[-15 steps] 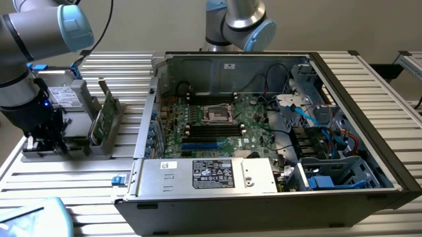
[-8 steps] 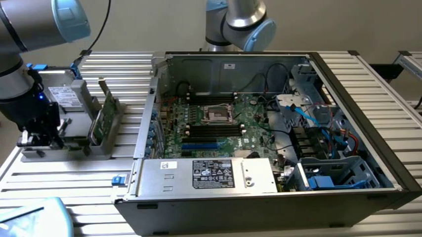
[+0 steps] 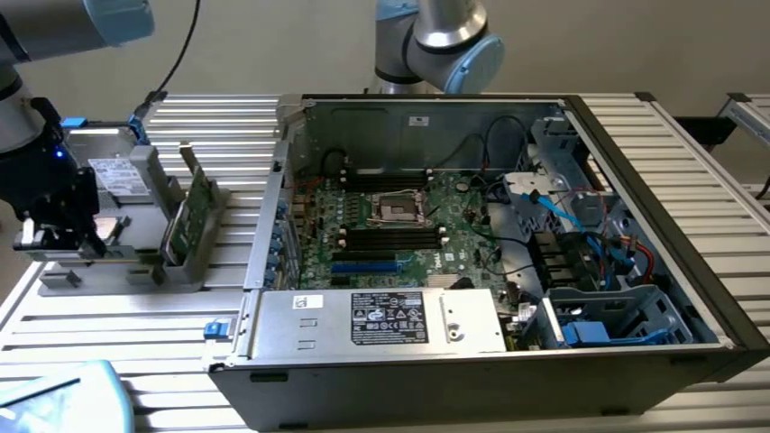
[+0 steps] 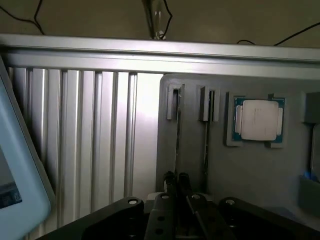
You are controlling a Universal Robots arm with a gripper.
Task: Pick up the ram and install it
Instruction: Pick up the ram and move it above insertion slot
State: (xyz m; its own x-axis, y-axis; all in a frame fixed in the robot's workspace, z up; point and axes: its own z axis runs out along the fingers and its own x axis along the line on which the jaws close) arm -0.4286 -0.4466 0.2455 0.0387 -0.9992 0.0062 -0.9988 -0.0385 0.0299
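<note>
wrist view: the black robot gripper [image 4: 177, 181] has its fingertips [image 4: 170, 178] pulled close together, and they hold the ram [image 4: 177, 130], a long thin dark-green board standing on its edge just above a flat grey plastic holder [image 4: 250, 170]. its long side runs straight away from the fingers. exterior view: across the table sits the open black computer case [image 3: 481, 388].

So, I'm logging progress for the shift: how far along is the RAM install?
The pick-up is done: the ram is held just over the grey fixture, outside the computer case. In hand: the gripper has that stick between its fingertips. Left: the carry to the case and the seating on the motherboard.
</note>
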